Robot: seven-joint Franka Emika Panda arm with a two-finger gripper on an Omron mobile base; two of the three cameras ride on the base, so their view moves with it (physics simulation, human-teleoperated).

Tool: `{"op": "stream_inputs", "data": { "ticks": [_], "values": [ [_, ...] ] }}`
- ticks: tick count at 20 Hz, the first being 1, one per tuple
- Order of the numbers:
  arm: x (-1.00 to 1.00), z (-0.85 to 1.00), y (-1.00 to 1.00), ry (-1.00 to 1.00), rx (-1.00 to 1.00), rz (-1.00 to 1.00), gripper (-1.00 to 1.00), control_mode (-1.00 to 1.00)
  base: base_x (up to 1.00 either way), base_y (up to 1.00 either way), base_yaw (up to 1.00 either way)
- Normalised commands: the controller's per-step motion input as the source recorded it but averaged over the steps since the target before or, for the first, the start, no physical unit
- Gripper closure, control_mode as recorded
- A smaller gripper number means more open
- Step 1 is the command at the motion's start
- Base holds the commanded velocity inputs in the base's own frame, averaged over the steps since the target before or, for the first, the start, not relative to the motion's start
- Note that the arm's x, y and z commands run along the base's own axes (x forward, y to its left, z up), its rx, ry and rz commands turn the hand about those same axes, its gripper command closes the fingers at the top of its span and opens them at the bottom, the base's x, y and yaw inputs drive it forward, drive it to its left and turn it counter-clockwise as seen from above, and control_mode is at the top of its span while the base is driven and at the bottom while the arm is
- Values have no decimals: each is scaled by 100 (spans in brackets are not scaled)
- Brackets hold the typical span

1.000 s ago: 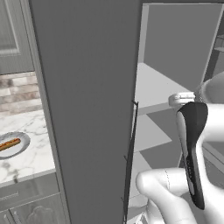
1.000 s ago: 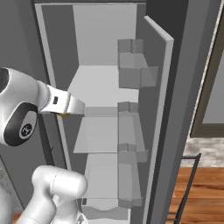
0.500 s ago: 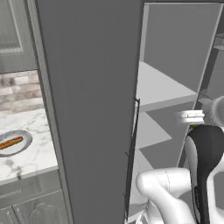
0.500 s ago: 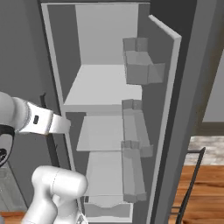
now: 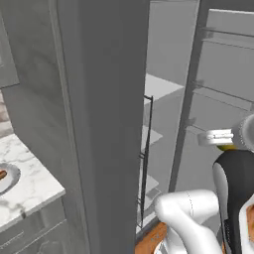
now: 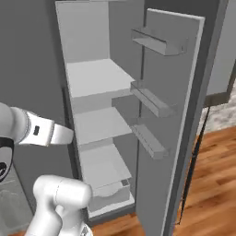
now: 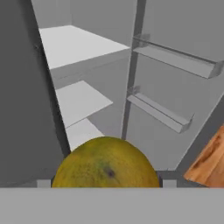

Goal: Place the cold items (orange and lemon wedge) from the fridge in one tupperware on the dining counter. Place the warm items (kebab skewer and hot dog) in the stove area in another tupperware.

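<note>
A round yellow-green orange [image 7: 105, 164] fills the bottom of the hand view. My gripper [image 7: 106, 183] is shut on it, with a grey fingertip on each side. Behind it stands the open fridge [image 6: 99, 78] with bare pale shelves [image 7: 76, 41]. Its door [image 6: 177, 97] is swung wide to the right and carries empty racks. On the marble counter to the left, a round grey plate [image 5: 11, 179] holds the orange-brown hot dog [image 5: 2, 174], cut off by the frame edge. The lemon wedge, kebab skewer, tupperware and dining counter are out of view.
The fridge's tall dark grey side panel [image 5: 104, 124] stands close on the left of the arm. Wooden floor [image 6: 216, 175] lies to the right of the door. A drawer [image 6: 108, 193] sits at the fridge's bottom.
Both base views have shifted: the counter with the plate slid left and the fridge door swung further across the right view, so the camera moved. The arm's forearm sits lower.
</note>
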Motion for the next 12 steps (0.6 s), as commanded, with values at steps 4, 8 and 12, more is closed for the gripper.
{"op": "stream_inputs", "data": {
  "ticks": [4, 8, 12],
  "values": [
    [0, 0, 0, 0, 0, 0, 100, 100, -28, 4, -95],
    [0, 0, 0, 0, 0, 0, 100, 100, -17, 0, -97],
    [0, 0, 0, 0, 0, 0, 100, 100, -1, -11, -90]
  ]
}}
